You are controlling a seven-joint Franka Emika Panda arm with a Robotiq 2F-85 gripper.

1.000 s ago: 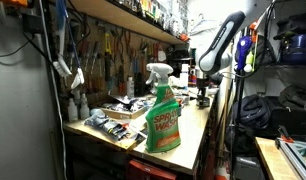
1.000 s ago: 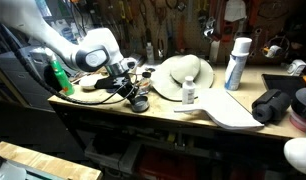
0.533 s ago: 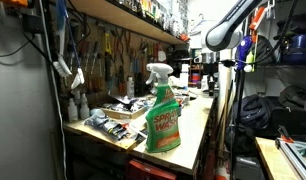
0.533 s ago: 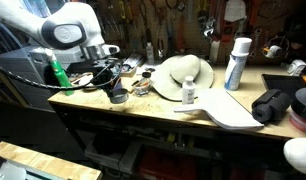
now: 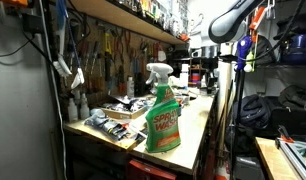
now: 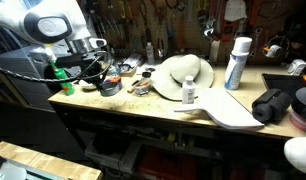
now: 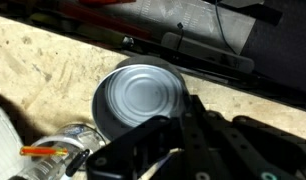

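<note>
Gripper (image 6: 102,78) is at the left end of the workbench (image 6: 153,108), pointing down, clamped on a can (image 6: 110,88) with a dark wall and bare metal bottom. Wrist view confirms: can (image 7: 141,96) sits near centre, open end up, gripper (image 7: 179,128) coming in from the bottom edge with one finger (image 7: 188,118) across the can's right rim. Can't tell whether the can's base touches the bench top or is just off it (exterior angle too shallow)

Around it in an exterior view: green spray bottle (image 6: 59,75) just left of the gripper, beside a tangle of black cables (image 6: 85,68). Small clutter lies right of the can, then a white hat (image 6: 183,75) further right, well apart from the can. Small white bottle (image 6: 189,92) stands upright at the hat's near edge, tall white aerosol (image 6: 236,62) upright further right, black bag (image 6: 274,105) at the right end

In an exterior view along the bench, the green spray bottle (image 5: 163,115) is near and large, and the gripper (image 5: 199,64) is at the far end below the arm (image 5: 229,20). Can is too small to pick out there

Wrist view also shows a black rail (image 7: 208,55) just beyond the can and a small jar (image 7: 65,148) at its near left, apart from it
</note>
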